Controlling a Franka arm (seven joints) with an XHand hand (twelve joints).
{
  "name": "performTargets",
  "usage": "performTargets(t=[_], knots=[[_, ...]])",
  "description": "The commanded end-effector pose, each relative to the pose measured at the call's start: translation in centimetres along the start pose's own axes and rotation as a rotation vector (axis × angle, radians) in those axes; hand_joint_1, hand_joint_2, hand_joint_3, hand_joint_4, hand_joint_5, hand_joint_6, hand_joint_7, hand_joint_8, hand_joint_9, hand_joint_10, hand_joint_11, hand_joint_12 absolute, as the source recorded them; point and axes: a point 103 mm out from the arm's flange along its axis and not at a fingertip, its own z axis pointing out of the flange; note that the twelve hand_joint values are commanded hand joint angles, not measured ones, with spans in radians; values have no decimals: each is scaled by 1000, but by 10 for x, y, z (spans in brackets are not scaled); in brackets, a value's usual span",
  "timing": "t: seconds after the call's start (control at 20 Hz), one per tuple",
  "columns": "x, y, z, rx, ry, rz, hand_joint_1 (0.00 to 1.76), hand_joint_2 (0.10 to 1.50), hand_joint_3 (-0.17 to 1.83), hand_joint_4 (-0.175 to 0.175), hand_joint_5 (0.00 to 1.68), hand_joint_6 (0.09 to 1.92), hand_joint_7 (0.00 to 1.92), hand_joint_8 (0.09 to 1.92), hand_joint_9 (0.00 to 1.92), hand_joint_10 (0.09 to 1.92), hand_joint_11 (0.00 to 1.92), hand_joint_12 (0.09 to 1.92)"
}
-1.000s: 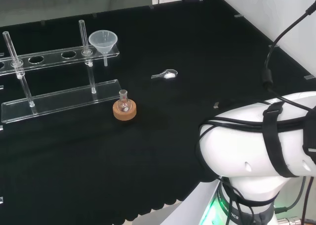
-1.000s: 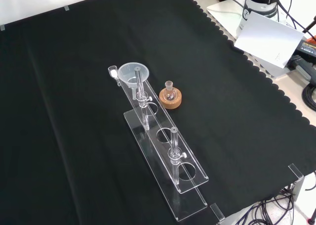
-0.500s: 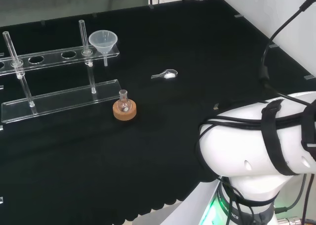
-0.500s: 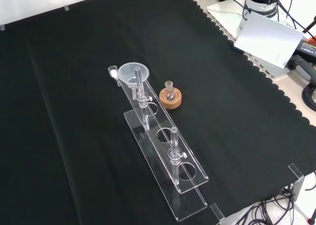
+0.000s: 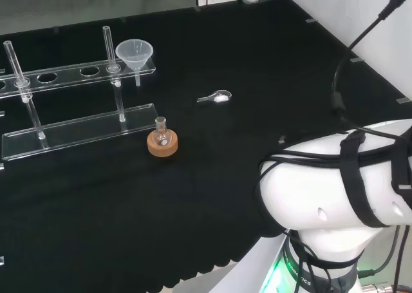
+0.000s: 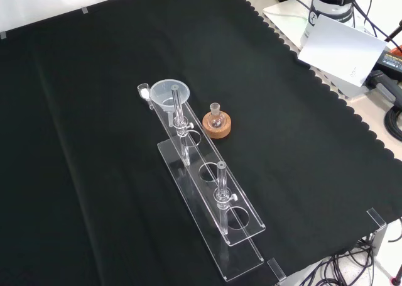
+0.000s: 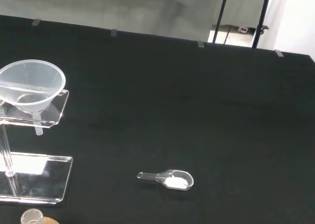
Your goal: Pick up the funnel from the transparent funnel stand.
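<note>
The funnel (image 5: 134, 53) is seated in the end hole of the transparent funnel stand (image 5: 77, 131), its stem hanging through so it is held upright. The robot hand's state cannot be told. A small flask on a cork ring (image 5: 162, 143) stands beside the stand's base.

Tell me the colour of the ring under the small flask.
Light brown cork ring, clearest in the front view.

The robot arm's rounded white link (image 5: 335, 183), glossy and wrapped in black straps and thin black cables, rises from a white base lit green, where a thicker black cable curves upward.
</note>
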Motion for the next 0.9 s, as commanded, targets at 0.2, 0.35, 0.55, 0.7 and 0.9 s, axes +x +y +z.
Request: performTargets(t=[0.2,0.35,0.55,0.7,0.9], knots=[[8,59,40,80,95,25,0,1124,412,17,187,87,33,521,188,639,228,1321],[22,80,51,100,105,-30,0,1093,401,14,190,87,43,523,192,637,217,1331],[27,104,66,136,135,-92,0,1026,371,9,186,87,56,528,192,641,183,1360],[32,121,78,167,149,-133,4,914,316,2,159,87,41,546,179,674,139,1401],[46,139,93,196,165,-186,17,817,269,-3,131,87,12,574,165,709,117,1425]])
